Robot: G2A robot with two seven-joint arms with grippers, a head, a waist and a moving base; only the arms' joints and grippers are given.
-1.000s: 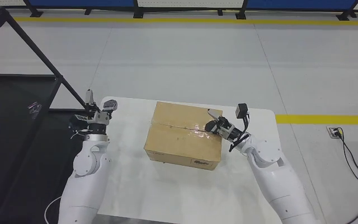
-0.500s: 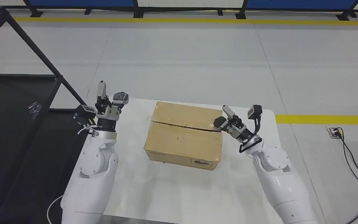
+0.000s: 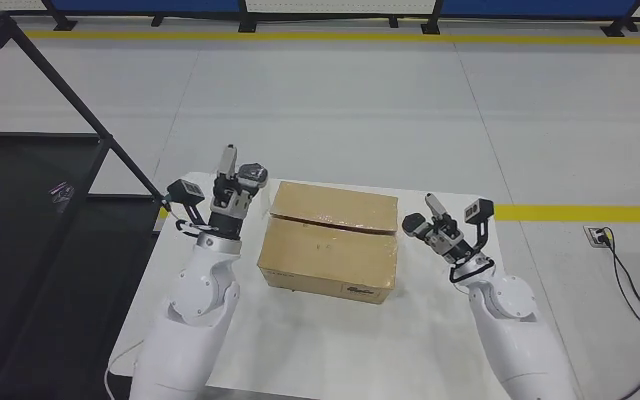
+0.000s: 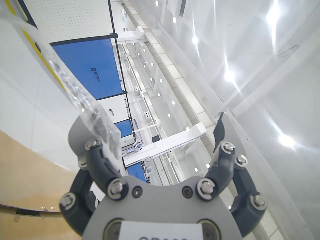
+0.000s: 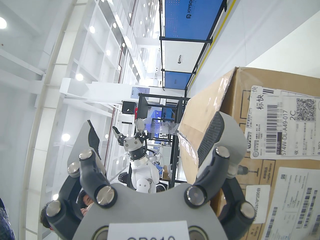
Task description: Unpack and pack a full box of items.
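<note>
The cardboard box (image 3: 330, 240) stands closed on the white tabletop (image 3: 320, 330), between the two end effectors. The right end effector (image 3: 422, 214) is just beside the end of the box that carries the printed labels (image 5: 282, 123). Its fingers are apart and hold nothing. One finger is close to this end, but I cannot tell if it touches. The left end effector (image 3: 240, 168) is near the opposite end of the box, raised and pointing upward, with its fingers apart. A clear strip (image 4: 62, 76), like tape, lies along one of its fingers and reaches out past the fingertip.
</note>
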